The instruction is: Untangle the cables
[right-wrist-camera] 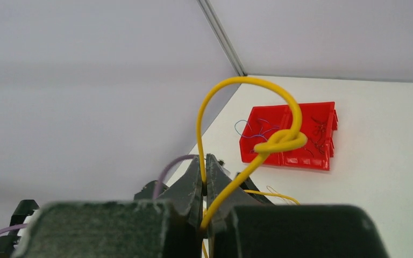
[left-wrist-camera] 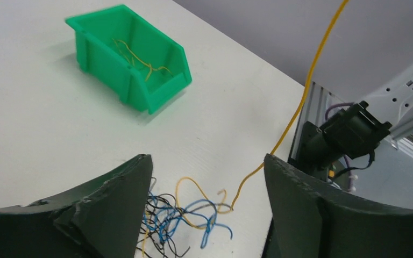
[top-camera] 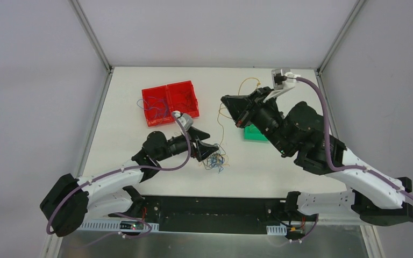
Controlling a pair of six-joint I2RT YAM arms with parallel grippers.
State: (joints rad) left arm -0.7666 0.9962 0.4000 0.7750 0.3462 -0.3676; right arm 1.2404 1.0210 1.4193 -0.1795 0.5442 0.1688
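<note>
Right tool (right-wrist-camera: 204, 185) clamped on yellow cable (right-wrist-camera: 279, 141); left tool (left-wrist-camera: 207, 161) wide above tangle (left-wrist-camera: 183, 220) near table (top-camera: 258, 172) front edge.

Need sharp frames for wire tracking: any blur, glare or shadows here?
Top external: even light, no glare, cables too thin to resolve well. Left wrist: green bin crisp, soft shadow beside it. Right wrist: yellow cable looms large near the lens, red bins slightly soft.
</note>
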